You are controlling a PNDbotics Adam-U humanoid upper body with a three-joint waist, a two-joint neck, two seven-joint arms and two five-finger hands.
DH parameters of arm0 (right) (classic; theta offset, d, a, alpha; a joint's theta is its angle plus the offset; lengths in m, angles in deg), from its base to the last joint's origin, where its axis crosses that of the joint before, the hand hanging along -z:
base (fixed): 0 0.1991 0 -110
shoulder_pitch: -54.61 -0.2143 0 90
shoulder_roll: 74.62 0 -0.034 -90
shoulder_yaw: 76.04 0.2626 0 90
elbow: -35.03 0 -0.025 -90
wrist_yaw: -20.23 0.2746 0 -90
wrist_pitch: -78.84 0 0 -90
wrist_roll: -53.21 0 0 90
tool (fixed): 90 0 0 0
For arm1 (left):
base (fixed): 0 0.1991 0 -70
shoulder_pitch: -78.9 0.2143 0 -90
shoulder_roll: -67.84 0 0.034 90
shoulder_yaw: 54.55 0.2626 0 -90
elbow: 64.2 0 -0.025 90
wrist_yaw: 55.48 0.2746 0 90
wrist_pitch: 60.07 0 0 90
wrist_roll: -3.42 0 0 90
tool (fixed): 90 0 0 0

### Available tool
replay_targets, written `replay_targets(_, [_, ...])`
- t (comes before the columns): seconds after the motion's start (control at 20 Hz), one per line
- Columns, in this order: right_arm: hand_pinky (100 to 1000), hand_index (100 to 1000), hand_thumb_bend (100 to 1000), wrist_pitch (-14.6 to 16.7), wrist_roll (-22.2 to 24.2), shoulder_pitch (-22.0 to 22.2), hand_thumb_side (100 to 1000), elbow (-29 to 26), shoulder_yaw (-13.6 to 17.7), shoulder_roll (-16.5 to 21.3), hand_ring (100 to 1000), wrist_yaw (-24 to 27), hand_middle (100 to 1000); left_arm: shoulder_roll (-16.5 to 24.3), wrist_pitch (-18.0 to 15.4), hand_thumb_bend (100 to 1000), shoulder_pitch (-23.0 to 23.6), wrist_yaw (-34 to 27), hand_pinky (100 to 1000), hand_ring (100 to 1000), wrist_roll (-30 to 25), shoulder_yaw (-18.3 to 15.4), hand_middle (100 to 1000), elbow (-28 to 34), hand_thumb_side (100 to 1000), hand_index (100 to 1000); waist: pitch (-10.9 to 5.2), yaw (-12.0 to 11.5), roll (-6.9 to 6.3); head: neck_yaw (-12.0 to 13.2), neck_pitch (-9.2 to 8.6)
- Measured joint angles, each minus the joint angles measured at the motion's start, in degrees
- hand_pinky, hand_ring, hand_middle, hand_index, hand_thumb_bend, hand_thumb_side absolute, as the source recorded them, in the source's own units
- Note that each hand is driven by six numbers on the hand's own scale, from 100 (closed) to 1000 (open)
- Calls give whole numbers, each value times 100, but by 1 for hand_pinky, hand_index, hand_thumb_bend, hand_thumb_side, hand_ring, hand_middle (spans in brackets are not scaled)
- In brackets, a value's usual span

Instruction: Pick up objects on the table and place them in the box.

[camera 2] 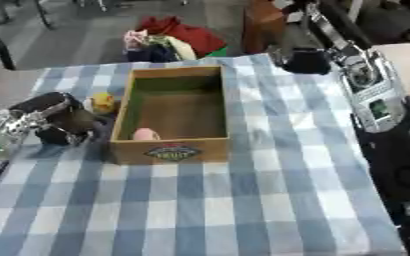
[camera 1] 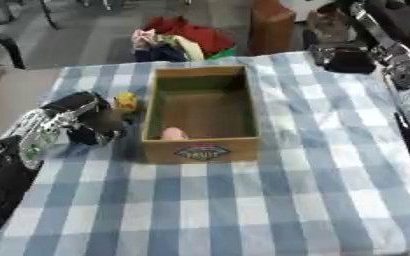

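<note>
An open wooden box [camera 1: 201, 150] with a label on its front wall stands in the middle of the checked table. A small pink object [camera 1: 173, 133] lies inside it at the near left corner. Just left of the box sits a small yellow object [camera 1: 125, 101] on the cloth. My left hand [camera 1: 95, 125] is low over the table beside the box's left wall, just in front of the yellow object; I cannot see whether it touches it. My right hand [camera 2: 305, 61] hangs over the far right corner of the table, away from the box.
A blue and white checked cloth [camera 1: 270, 200] covers the table. Beyond the far edge lie a heap of coloured cloth items [camera 1: 180, 40] and a brown upright object [camera 1: 270, 25] on the floor. My right arm [camera 2: 366, 85] runs along the right side.
</note>
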State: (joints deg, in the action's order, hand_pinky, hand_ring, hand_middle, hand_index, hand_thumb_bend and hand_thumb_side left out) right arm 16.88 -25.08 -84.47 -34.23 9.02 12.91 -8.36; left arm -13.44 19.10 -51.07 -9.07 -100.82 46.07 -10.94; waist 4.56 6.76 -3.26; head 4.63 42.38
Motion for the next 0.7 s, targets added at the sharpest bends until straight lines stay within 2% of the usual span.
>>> replay_targets(0.2, [794,872,100,34,70,21,220,-12,-7,1,919,11,758,102,-22,215,-132,-139,639,429,296,-90,380,36,100,527,-4,30,-19,1,0])
replay_targets(0.4, [793,836,100,101,221,22,205,10,-71,-10,904,-52,718,315,-41,238,-349,-320,638,441,353,-129,384,225,100,529,-47,34,-52,3,2])
replay_targets(0.7, [792,831,100,441,576,21,198,205,-283,-124,905,-302,727,326,-155,250,-722,-420,641,454,227,4,396,490,100,540,-65,126,-86,37,37])
